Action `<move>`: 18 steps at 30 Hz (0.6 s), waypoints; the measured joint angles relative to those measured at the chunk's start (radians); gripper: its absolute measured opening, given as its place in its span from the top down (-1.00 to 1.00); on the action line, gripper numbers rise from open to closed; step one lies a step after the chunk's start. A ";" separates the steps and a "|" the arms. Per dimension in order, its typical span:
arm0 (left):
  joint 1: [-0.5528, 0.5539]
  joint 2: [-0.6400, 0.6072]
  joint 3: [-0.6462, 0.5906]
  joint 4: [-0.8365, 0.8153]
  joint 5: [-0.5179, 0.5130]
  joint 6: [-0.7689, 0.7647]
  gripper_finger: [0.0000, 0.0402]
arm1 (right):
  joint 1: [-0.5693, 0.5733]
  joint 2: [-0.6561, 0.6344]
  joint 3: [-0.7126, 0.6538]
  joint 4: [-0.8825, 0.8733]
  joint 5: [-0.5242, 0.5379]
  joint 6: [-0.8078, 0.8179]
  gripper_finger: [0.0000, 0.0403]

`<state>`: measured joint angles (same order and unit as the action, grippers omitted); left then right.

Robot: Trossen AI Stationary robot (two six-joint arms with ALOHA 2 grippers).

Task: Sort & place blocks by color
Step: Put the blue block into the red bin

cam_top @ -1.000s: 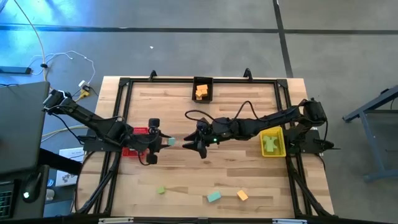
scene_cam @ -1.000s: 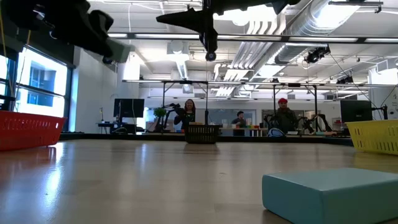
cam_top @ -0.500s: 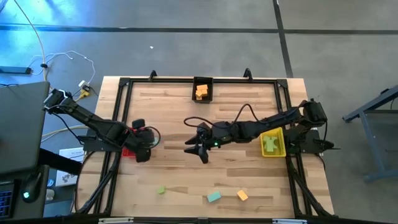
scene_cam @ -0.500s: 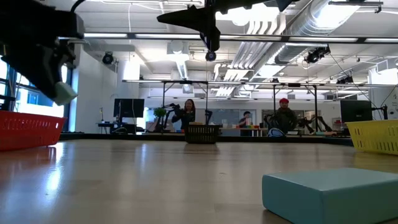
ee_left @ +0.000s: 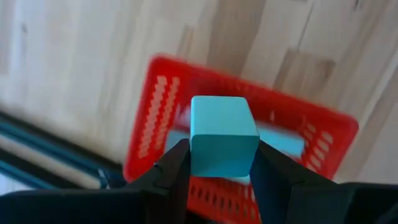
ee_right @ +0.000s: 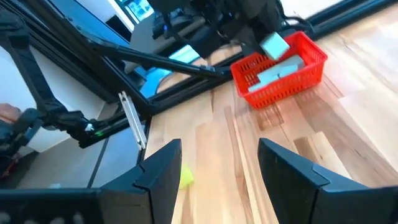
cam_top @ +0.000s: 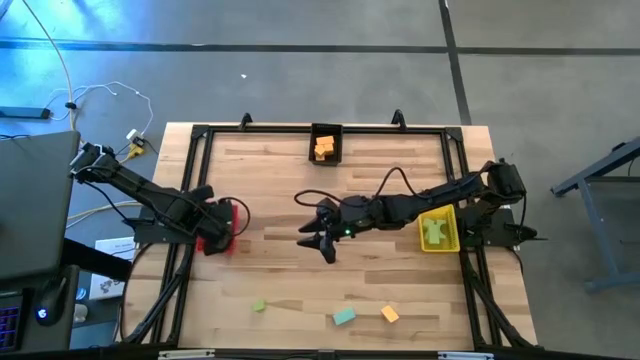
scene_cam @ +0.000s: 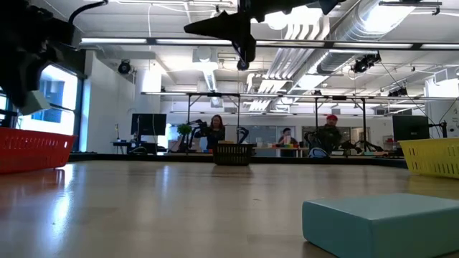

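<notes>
My left gripper [ee_left: 219, 163] is shut on a teal block [ee_left: 224, 142] and hangs above the red bin [ee_left: 323, 140] at the table's left edge. The right wrist view shows that block [ee_right: 274, 45] over the red bin [ee_right: 311, 57], which holds more teal pieces. My right gripper [cam_top: 318, 241] is open and hovers above the table's middle, touching nothing. Three loose blocks lie flat near the near edge: yellow-green [cam_top: 259, 305], teal [cam_top: 344, 316] and orange [cam_top: 390, 314]. My left gripper pinches the teal block between its two fingers [ee_left: 173, 171], one on each opposite side face [ee_left: 198, 155]. The fingers come from above, pointing down. The block is lifted clear, over the red bin's opening, and its free end sticks out past the fingertips.
A black bin [cam_top: 326, 143] with orange blocks stands at the far edge. A yellow bin [cam_top: 438, 228] with yellow-green blocks is at the right. The loose teal block [scene_cam: 380, 222] fills the low view's foreground. People stand in the room beyond. Cables lie left of the table.
My left gripper has carried the teal block from near the table's middle toward the left edge and now stands over the red bin, turned about on the way. It has stayed shut on the block. My right arm has barely moved.
</notes>
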<state>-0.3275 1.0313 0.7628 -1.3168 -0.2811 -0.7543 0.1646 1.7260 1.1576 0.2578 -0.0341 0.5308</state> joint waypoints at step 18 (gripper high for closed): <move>0.085 0.003 0.000 -0.009 0.062 0.031 0.42 | 0.102 0.000 -0.001 -0.172 0.002 -0.017 0.02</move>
<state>-0.2427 1.0340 0.7631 -1.3258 -0.2195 -0.7237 0.2669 1.7260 1.1568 0.0863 -0.0326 0.5140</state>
